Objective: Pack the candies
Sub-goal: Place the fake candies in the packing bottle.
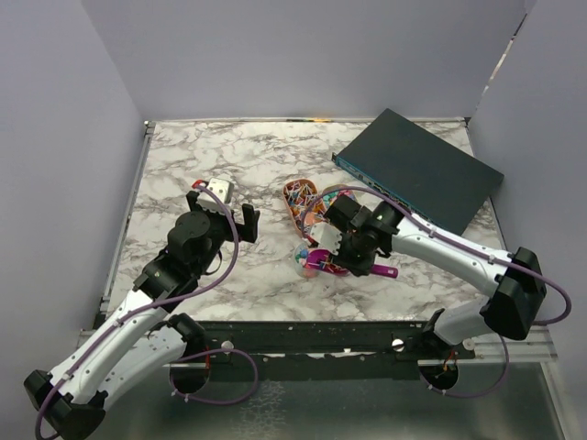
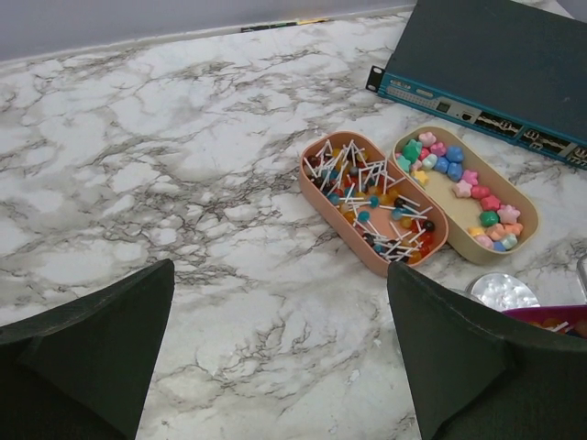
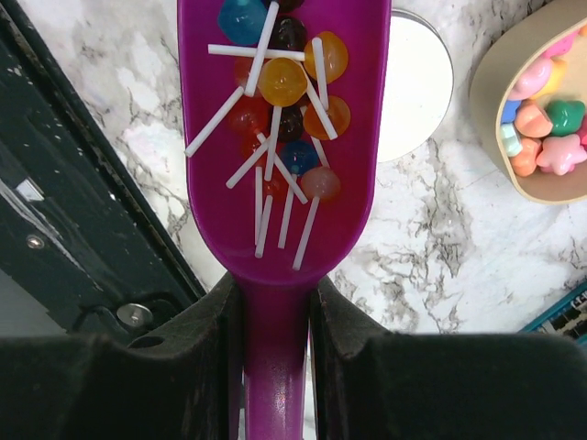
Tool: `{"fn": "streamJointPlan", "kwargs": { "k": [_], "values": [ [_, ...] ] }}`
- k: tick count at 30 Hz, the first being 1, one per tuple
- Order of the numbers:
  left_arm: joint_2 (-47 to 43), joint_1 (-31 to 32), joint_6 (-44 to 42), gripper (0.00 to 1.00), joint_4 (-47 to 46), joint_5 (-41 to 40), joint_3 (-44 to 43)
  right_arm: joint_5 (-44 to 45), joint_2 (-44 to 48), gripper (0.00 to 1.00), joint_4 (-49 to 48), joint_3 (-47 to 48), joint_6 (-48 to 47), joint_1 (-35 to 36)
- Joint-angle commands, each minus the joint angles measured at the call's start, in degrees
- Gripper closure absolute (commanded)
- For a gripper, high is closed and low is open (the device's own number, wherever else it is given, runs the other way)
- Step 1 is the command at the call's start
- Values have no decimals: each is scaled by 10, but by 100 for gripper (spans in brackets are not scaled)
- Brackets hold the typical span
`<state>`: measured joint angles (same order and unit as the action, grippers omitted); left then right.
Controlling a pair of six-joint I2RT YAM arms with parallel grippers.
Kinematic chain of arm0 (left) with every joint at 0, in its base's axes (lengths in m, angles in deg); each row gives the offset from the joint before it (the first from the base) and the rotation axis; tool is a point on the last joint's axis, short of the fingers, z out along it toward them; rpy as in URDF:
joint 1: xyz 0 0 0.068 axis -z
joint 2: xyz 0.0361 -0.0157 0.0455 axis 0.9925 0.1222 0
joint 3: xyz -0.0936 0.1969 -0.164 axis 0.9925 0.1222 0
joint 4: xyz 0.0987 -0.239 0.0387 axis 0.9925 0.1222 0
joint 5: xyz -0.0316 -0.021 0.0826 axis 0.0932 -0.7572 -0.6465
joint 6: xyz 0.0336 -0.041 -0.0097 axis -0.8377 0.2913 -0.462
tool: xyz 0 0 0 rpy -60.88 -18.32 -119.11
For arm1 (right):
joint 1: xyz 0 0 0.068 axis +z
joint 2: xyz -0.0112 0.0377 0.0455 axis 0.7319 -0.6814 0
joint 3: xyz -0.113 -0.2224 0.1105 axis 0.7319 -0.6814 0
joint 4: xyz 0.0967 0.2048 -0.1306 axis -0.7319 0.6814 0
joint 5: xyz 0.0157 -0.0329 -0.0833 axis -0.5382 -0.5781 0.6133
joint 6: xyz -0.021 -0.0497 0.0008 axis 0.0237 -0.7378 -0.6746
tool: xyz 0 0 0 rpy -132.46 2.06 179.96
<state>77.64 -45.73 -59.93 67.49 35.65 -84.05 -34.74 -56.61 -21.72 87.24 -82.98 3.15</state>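
Note:
The candies [image 2: 440,158] are small pastel star and flower shapes lying in a beige oval tray [image 2: 454,206], also seen in the right wrist view [image 3: 550,128]. Beside it a pink oval tray [image 2: 312,188] holds round lollipops [image 2: 376,197] with white sticks. My right gripper [image 3: 275,312] is shut on the handle of a magenta scoop [image 3: 284,137] that carries several lollipops [image 3: 282,82], held above the table just in front of the trays [image 1: 298,197]. My left gripper [image 2: 280,348] is open and empty over bare marble to the left of the trays.
A round clear disc or container [image 3: 417,82] lies on the marble under the scoop's tip, also in the left wrist view [image 2: 500,291]. A dark network switch [image 1: 417,170] lies at the back right. A black rail [image 1: 321,335] runs along the near edge.

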Motion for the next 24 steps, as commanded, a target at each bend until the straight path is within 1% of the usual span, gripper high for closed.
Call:
{"fn": "streamJointPlan", "kwargs": {
  "k": [1,14,24],
  "values": [
    [-11,3,2,1,3,-9,7,55,-25,99,46,40,3,10],
    [-19,2,5,1,5,-16,5,144,-79,99,104,99,3,26],
    [-24,2,10,1,11,-28,3,192,-123,99,144,134,-2,49]
  ]
}}
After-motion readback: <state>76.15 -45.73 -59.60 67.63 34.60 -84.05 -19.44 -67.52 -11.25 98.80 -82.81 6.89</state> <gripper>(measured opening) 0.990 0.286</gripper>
